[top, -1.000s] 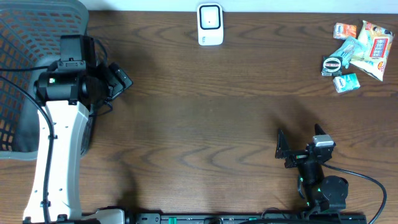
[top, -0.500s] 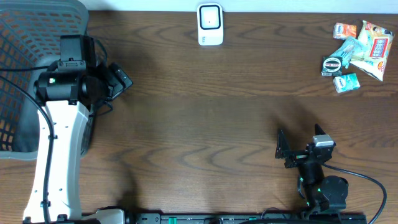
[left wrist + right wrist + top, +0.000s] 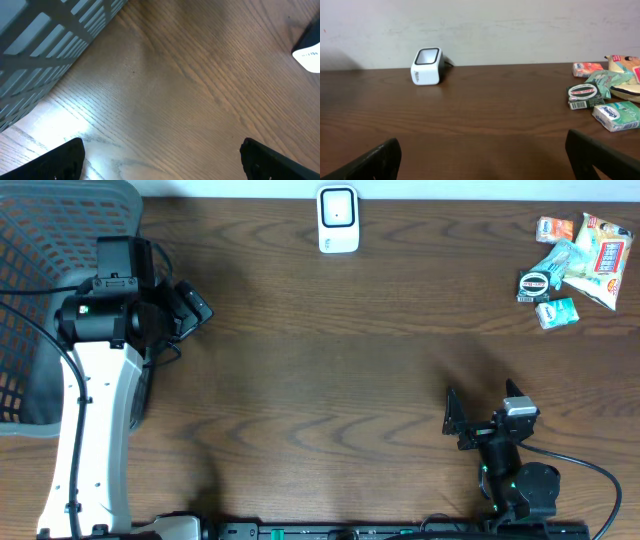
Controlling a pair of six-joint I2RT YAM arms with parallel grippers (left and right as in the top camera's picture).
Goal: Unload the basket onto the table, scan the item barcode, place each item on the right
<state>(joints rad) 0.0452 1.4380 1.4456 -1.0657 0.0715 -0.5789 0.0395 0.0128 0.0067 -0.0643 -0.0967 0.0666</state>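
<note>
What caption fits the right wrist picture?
A white barcode scanner waits on the wooden table, with small packets piled at right.

Setting: you are looking at a mock shop checkout.
- Item one: dark wood-grain counter (image 3: 330, 370).
- Item two: white barcode scanner (image 3: 338, 219) standing at the far edge, against a plain pale wall (image 3: 530, 25).
- Item three: grey mesh shopping basket (image 3: 30, 250) at the counter's left end.
- Item four: small packaged goods (image 3: 575, 265), heaped at the far right corner.

Past the wide-spread hand (image 3: 482, 162), a white scanner (image 3: 426, 66) sits well apart from clustered packets (image 3: 600, 82).
</note>
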